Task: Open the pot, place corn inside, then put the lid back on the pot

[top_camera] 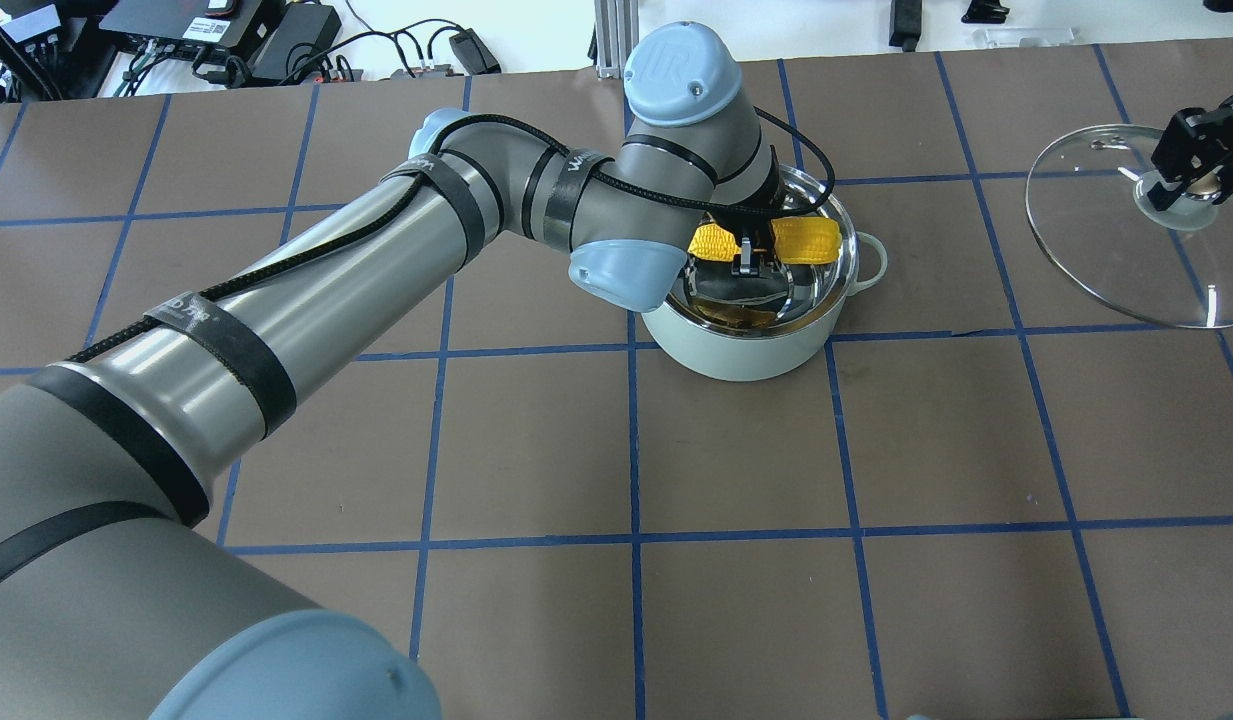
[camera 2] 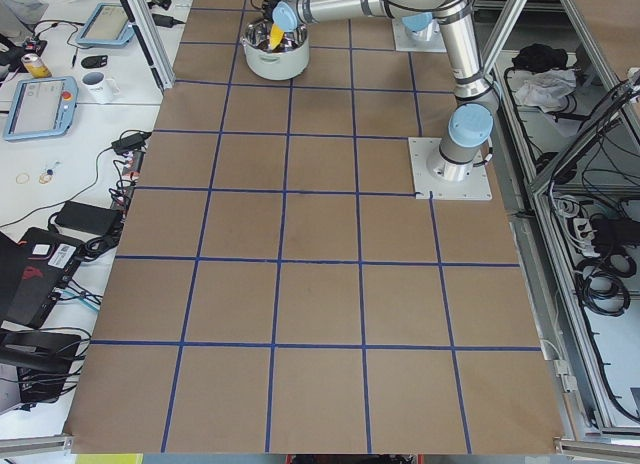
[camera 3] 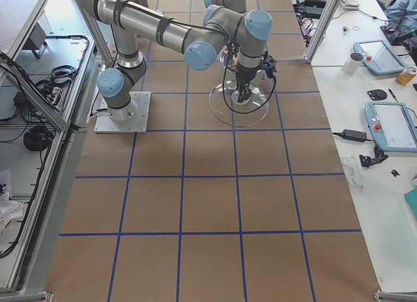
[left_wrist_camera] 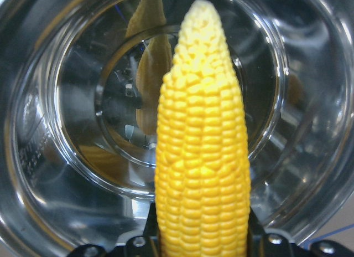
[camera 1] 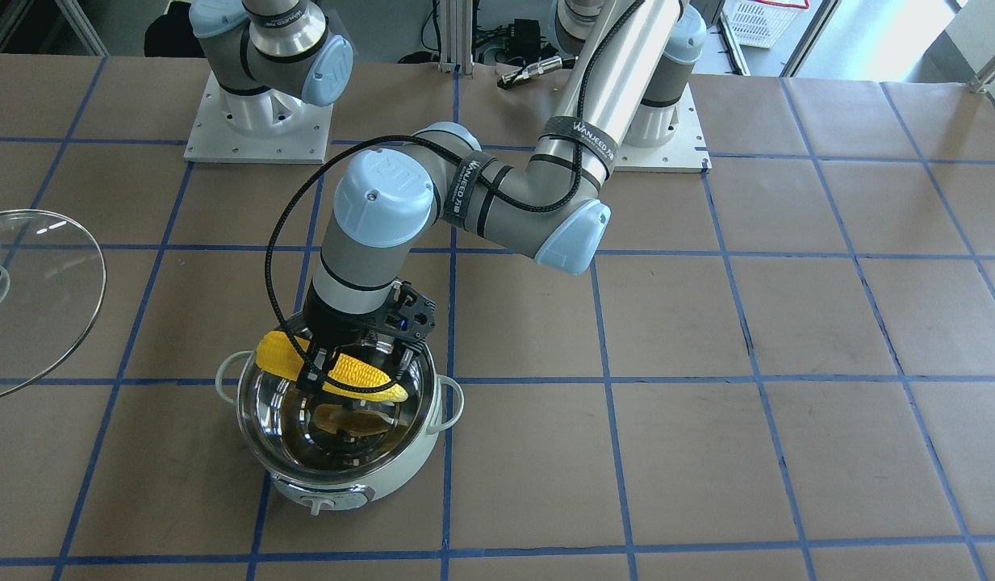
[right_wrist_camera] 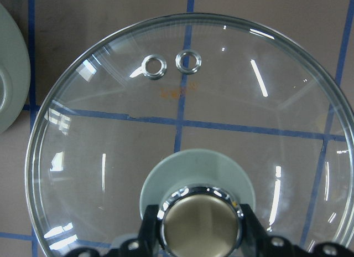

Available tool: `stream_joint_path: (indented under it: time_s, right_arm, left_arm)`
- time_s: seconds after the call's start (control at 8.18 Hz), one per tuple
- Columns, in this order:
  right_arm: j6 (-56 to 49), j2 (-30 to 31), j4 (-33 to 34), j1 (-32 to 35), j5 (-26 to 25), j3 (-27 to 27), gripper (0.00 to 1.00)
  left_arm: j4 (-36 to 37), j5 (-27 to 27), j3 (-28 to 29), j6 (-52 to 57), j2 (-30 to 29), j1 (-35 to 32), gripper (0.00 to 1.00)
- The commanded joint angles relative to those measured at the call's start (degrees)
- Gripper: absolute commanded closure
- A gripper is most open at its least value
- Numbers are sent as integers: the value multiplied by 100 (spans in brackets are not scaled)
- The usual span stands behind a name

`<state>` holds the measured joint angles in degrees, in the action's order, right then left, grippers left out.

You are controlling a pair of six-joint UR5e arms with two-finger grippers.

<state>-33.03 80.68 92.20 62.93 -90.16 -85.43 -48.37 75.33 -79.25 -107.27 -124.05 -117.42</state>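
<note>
Over the open pot (camera 1: pixel 416 460): corn (camera 1: pixel 360 378) held tilted, not yet released.
The left claw (camera 1: pixel 318 369) was clamped on the corn mid-cob; dropped off-centre, it could bridge the rim. Well apart, the right claw (top_camera: pixel 1181 180) gripped the lid (top_camera: pixel 1106 250) by its knob, where the glass might slip.

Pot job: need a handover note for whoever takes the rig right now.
Left gripper: shut on the corn, held tilted across the open pot's mouth, not released.
Right gripper: shut on the lid's knob, lid held well off to the pot's side.
Done: lid off, corn brought to the pot.
Left to do: release corn inside, clear the left gripper, set the lid back on.
</note>
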Motion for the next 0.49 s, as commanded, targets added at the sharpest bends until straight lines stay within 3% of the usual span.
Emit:
stream_joint_path:
  time_s: [0.0, 0.37]
  right_arm:
    - [-1, 0, 0, 0, 7, 0, 93]
    - [8, 9, 0, 0, 16, 0, 93]
  left_arm:
    - [-41, 8, -2, 21, 135, 0, 43]
    - [-172, -10, -55, 335, 635, 9, 41]
